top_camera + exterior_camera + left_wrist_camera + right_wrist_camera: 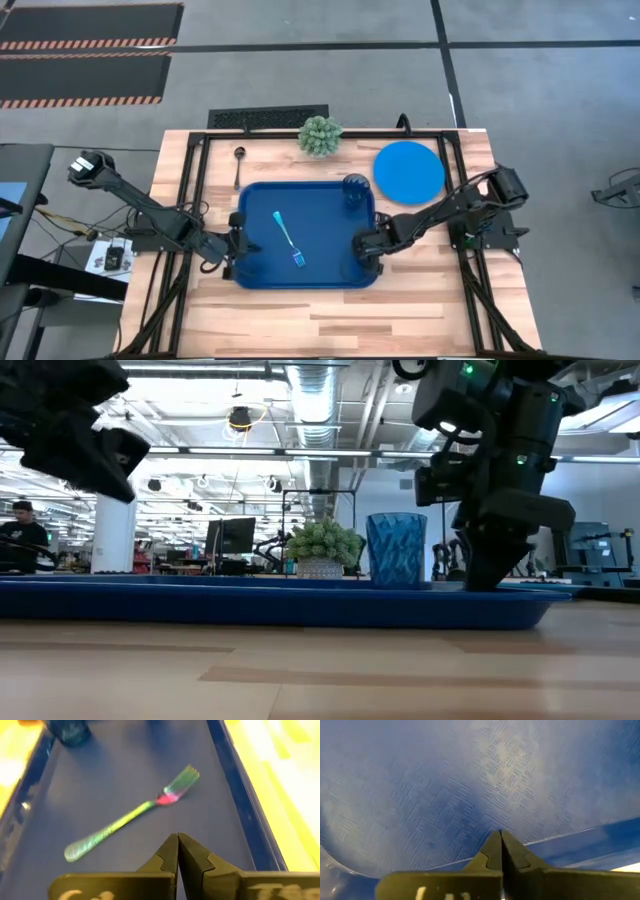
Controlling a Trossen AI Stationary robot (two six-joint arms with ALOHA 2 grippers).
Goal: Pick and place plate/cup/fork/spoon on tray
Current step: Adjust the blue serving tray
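Note:
The dark-blue tray (pixel 262 275) lies at the table's middle. The teal-handled fork (pixel 289 240) lies flat on its floor, also seen in the left wrist view (pixel 135 812). The blue cup (pixel 355 190) stands upright in the tray's far right corner (pixel 396 550). The round blue plate (pixel 409 171) lies on the table beyond the tray's right end. The dark spoon (pixel 238 165) lies on the table beyond the tray's far left corner. My left gripper (pixel 178 837) is shut and empty, raised over the tray's left rim (pixel 235 245). My right gripper (pixel 501 834) is shut, low over the tray's floor near its right near corner (pixel 365 248). My right gripper points its shut fingertips down at the tray's floor (pixel 470 805) near the right rim. In the low view the tray's rim (pixel 300 605) hides the tips. I cannot tell whether they touch the floor.
A small potted plant (pixel 320 135) stands at the table's far edge behind the tray. Black frame rails (pixel 195 170) run along the table's left and right sides. Bare wood (pixel 330 320) lies between the tray and the near edge.

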